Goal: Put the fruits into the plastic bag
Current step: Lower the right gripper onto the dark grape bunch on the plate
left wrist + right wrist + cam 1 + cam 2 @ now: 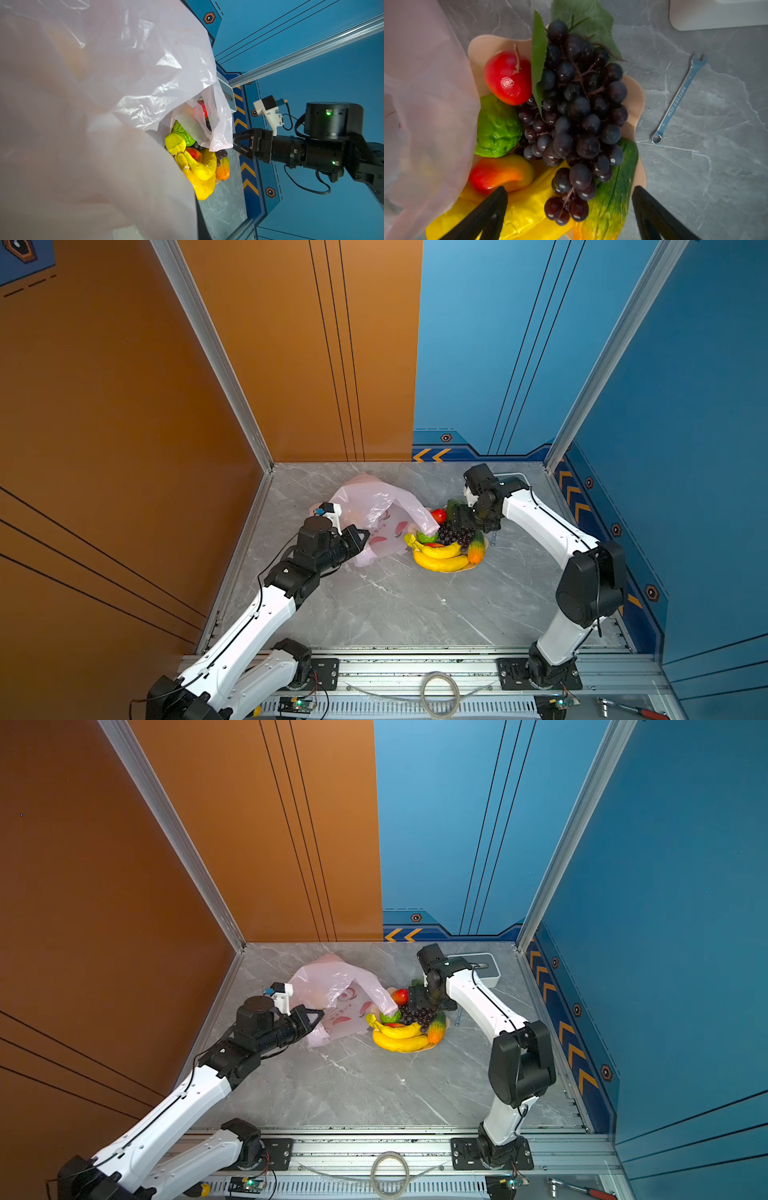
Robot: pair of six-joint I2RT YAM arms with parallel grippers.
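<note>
step: fetching a fruit from the peach scalloped bowl (pixel 481 47); by my reckoning, the dark purple grape bunch (pixel 579 99).
right gripper (pixel 570 188): spread wide, empty, poised over the bunch's tip.
left gripper (pixel 362 536): clenched, seemingly on the near edge of the thin pale-pink plastic bag (pixel 374 502), toward the far left corner of the grey marble table (pixel 395 605).
glossy toy fruits (pixel 440 558): those i can see sit in the bowl, beside the bag.
next: lower, close on the grapes, carry them to the bag's mouth; a handle droops over the bowl's rim and could snag.
hidden: the bag's inside; a faint orange blur shows through the film, but i cannot tell what it is.
</note>
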